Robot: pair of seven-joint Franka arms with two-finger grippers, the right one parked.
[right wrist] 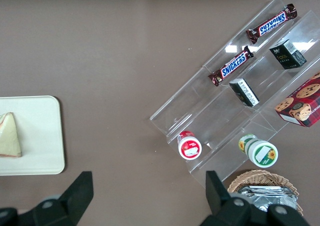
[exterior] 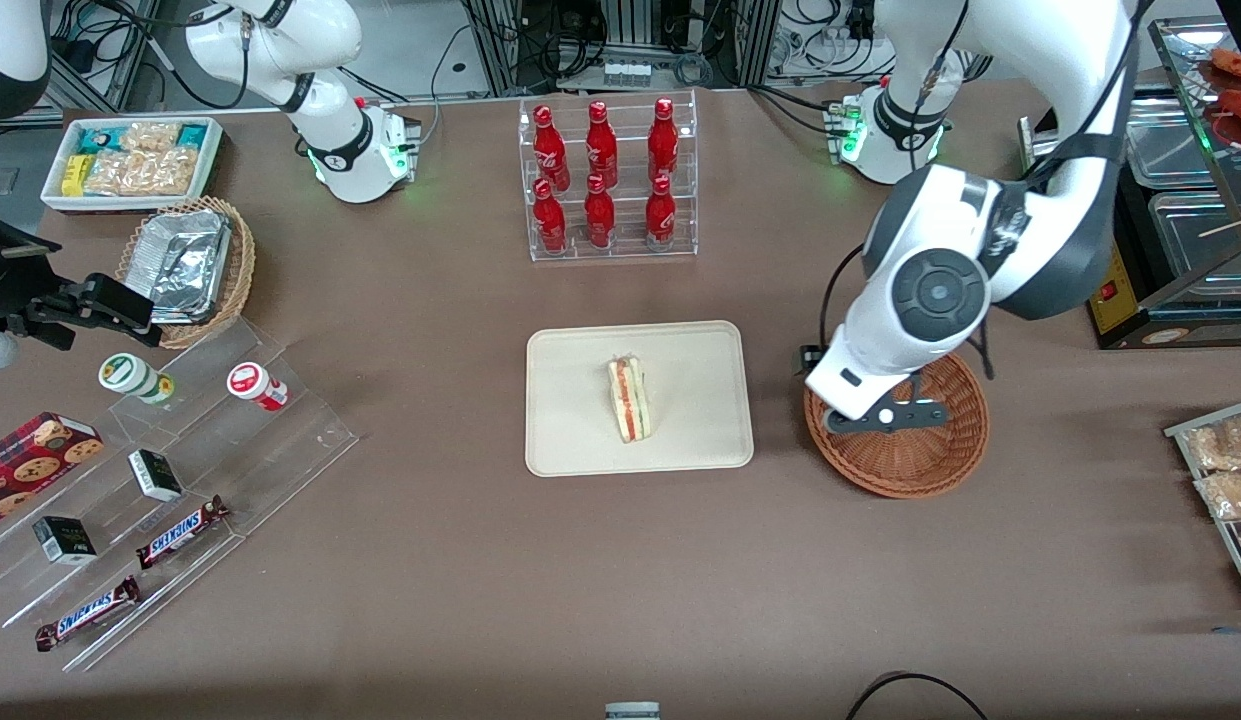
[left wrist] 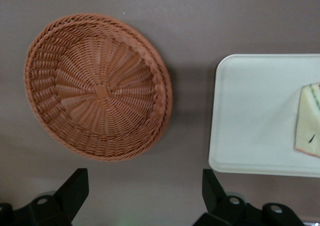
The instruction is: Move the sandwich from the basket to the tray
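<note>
The sandwich, a pale wedge with red and green layers, lies on the cream tray near its middle. Beside the tray, toward the working arm's end, sits the reddish-brown woven basket with nothing in it. My gripper hangs above the basket's rim on the tray's side. It is open, its two black fingers wide apart over bare table, with nothing between them.
A clear rack of red bottles stands farther from the front camera than the tray. Toward the parked arm's end are a stepped acrylic shelf with snacks, a foil-lined wicker basket and a white bin. Bagged snacks lie toward the working arm's end.
</note>
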